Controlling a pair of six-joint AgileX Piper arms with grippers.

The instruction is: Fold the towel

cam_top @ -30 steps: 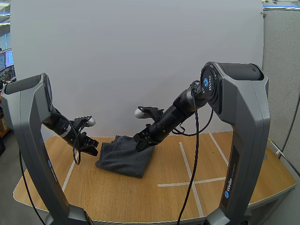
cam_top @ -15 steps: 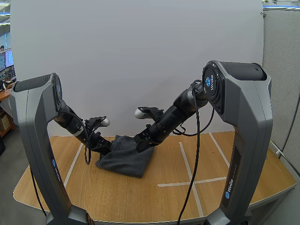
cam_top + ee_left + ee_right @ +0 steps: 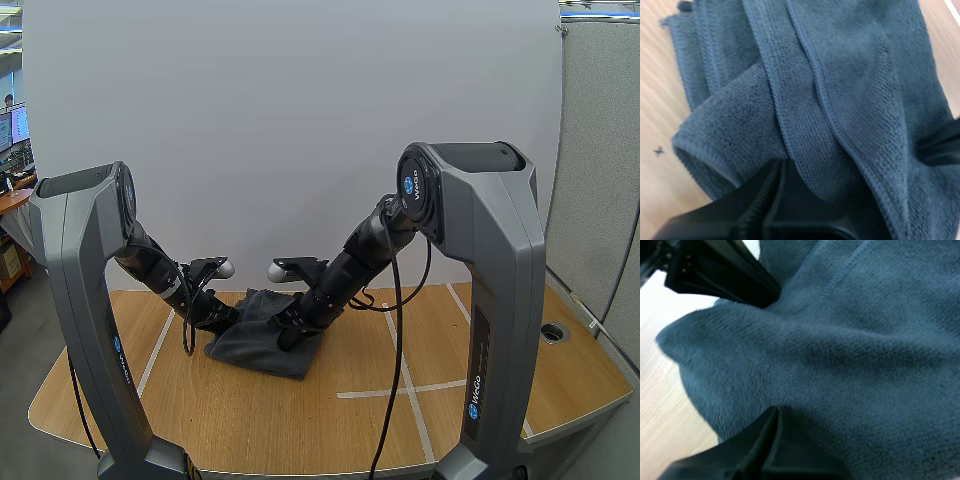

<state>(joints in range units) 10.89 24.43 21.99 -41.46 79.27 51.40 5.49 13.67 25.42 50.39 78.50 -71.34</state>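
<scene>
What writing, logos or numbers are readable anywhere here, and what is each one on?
"WeGo": running up the grey upright of the right arm, next to a small blue badge.
Round cover at the top of the right arm: a blue badge with tiny lettering, too small to read.
Left arm: a blue badge with lettering, too small to read.
Towel and table: no writing.

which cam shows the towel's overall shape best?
High view: the towel shows nearly whole, bunched on the table. Left wrist view sits close on folds and stitched hems; right wrist view close on one plush bulge.
</scene>
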